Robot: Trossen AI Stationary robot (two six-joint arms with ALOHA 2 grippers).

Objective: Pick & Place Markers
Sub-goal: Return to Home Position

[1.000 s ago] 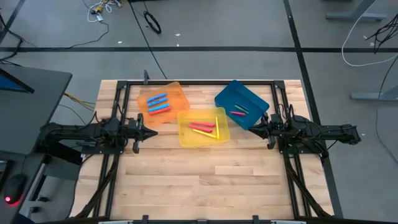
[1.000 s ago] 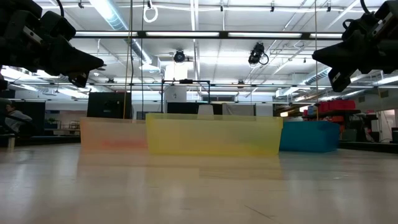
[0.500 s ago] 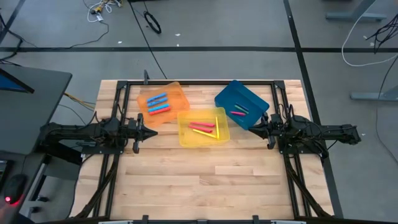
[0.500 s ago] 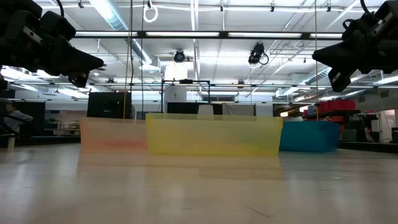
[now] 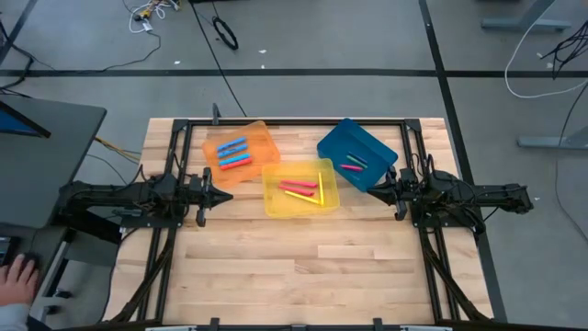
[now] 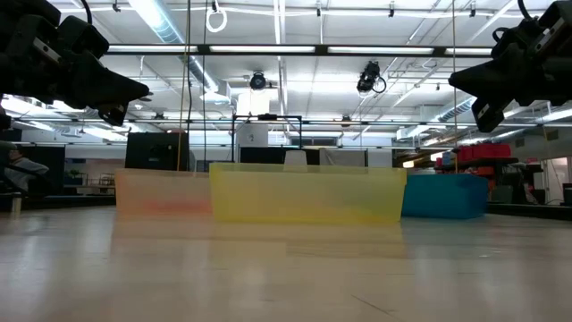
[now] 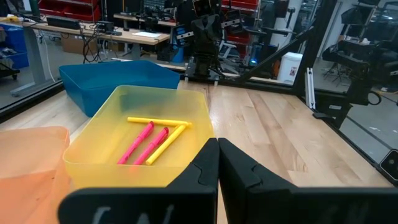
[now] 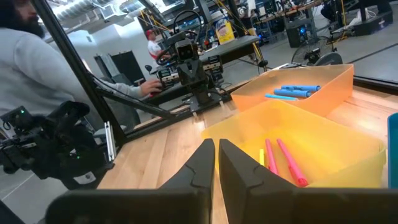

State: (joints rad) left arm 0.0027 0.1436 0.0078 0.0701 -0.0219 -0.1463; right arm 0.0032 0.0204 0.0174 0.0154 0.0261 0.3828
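Markers lie in three trays at the table's far half. Blue and red markers (image 5: 233, 153) lie in the orange tray (image 5: 260, 138). Pink and yellow markers (image 5: 304, 189) lie in the yellow tray (image 5: 273, 202). Pink and green markers (image 5: 353, 164) lie in the blue tray (image 5: 335, 140). My left gripper (image 5: 226, 193) is shut and empty, left of the yellow tray. My right gripper (image 5: 375, 190) is shut and empty, right of the yellow tray. Both hang above the table in the low view.
A dark metal frame (image 5: 294, 122) runs around the table's far part and sides. Bare wood (image 5: 303, 267) lies toward the near edge. A person sits beyond the table in the right wrist view (image 8: 37, 68); a hand (image 5: 13, 274) shows at the left edge.
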